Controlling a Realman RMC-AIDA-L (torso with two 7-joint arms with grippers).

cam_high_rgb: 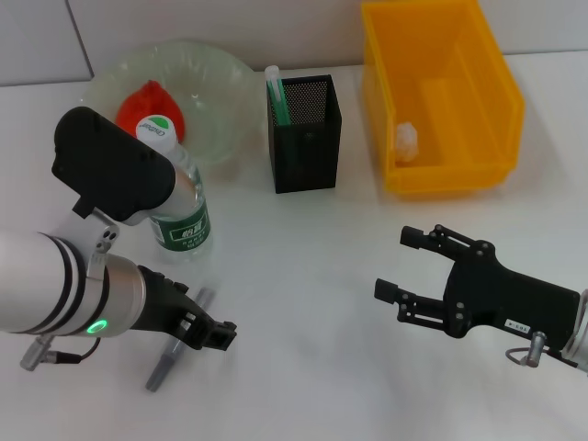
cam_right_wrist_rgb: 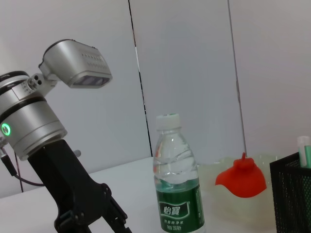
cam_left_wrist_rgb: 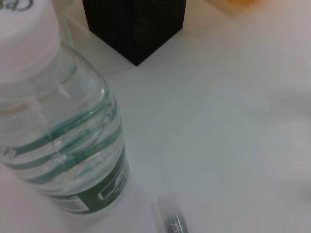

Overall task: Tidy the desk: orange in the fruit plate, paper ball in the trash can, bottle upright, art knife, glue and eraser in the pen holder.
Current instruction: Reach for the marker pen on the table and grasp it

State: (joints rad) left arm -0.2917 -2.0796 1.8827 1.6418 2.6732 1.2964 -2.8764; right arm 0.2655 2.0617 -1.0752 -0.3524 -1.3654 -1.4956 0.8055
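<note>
Left gripper [cam_high_rgb: 204, 333] is down at the desk [cam_high_rgb: 303, 276] in front of the bottle [cam_high_rgb: 180, 207], right over the glue [cam_high_rgb: 176, 347]. The glue is a thin grey stick lying flat on the white surface, its two ends showing either side of the black fingers. Fingers sit close around its middle, but they are open, not clamped on it.

Bottle stands upright just behind that arm: clear ribbed plastic, dark green label, white cap with a green mark. Left wrist view shows its base on the desk with the pale end of the glue [cam_left_wrist_rgb: 170, 216] just beside it.

Fruit plate [cam_high_rgb: 225, 87] is behind the bottle, pale green translucent glass with a wavy rim. The orange [cam_high_rgb: 147, 103] sits inside it, red-orange and squat.

Pen holder [cam_high_rgb: 305, 133] is mid-desk, a black square mesh cup. The art knife [cam_high_rgb: 277, 95] stands in its left corner, mint-green with a white tip poking above the rim.

Trash can [cam_high_rgb: 446, 101] is to the right, yellow-orange smooth plastic, rectangular. The paper ball [cam_high_rgb: 407, 140], small and white, lies on its floor by the left wall.

Right gripper [cam_high_rgb: 404, 266] hovers above bare desk in front of the trash can, black fingers spread wide, holding nothing.

Eraser is not visible.
</note>
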